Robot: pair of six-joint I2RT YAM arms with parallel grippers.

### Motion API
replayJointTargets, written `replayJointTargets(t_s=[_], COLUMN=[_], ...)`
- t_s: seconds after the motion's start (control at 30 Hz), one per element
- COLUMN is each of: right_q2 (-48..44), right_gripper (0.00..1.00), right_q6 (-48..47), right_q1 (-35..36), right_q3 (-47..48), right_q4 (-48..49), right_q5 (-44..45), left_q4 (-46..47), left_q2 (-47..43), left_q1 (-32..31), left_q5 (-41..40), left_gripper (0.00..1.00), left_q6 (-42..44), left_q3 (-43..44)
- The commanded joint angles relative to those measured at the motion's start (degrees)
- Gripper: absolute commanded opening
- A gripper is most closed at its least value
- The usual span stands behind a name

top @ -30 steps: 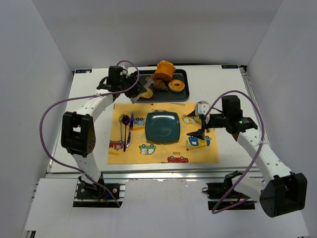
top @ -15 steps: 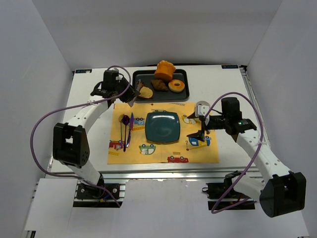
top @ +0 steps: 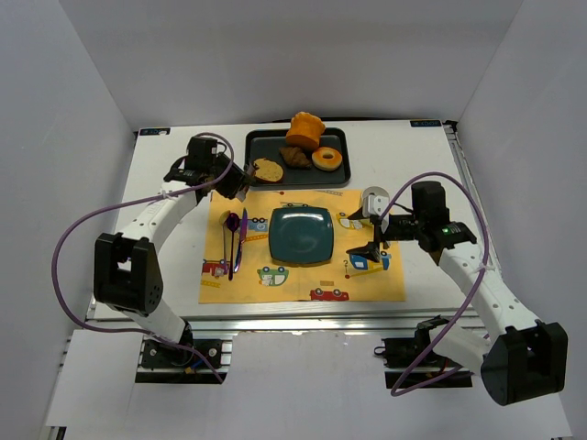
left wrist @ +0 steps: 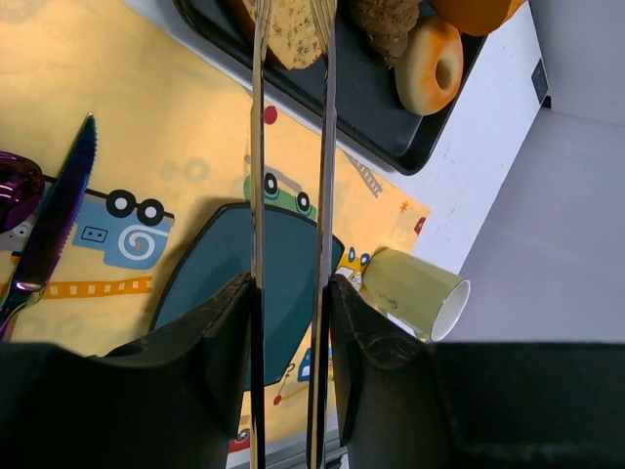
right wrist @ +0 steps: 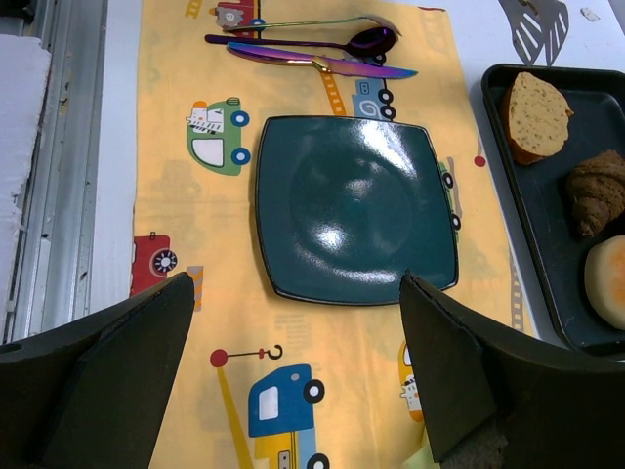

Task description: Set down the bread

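Bread (top: 267, 169) lying at the tray's (top: 275, 145) left end, my left gripper (left wrist: 289, 313) just left of the tray, clenched on tongs (left wrist: 259, 147) reaching the bread, right gripper (right wrist: 298, 293) released, well in front of the tray

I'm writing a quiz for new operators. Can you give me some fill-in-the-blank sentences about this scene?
1. The bread lies on the tray, so the plate is ___.
2. The left tool grips the tongs; the right tool holds ___.
3. The right tool's jaws stand ___.
Missing words: empty; nothing; open.
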Motion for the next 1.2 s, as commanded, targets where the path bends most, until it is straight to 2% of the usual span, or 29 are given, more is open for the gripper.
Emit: replayJointTargets(t_s=[0.0, 0.4, 1.17], right_q2=[-1.3, -1.6, -1.7], right_gripper=[0.90, 0.89, 0.89], right_q6=[0.4, 0.8, 0.4], right_q1=[-0.3, -0.6, -1.3], right_q3=[-0.8, -1.6, -1.7], right_q4=[1.9, 2.6, 2.4], right_q5=[-1.3, -1.4, -1.3], left_q4=[0.3, 3.4, 5.6], left_q2=[-3.3, -2.3, 2.8], left_q1=[0.3, 0.4, 0.4], left_q5=[0.2, 2.5, 2.7], left_gripper=[0.45, 0.45, 0.47], left_q6=[-2.0, -6.3, -7.6], left_q3=[0.6, -2.2, -2.0])
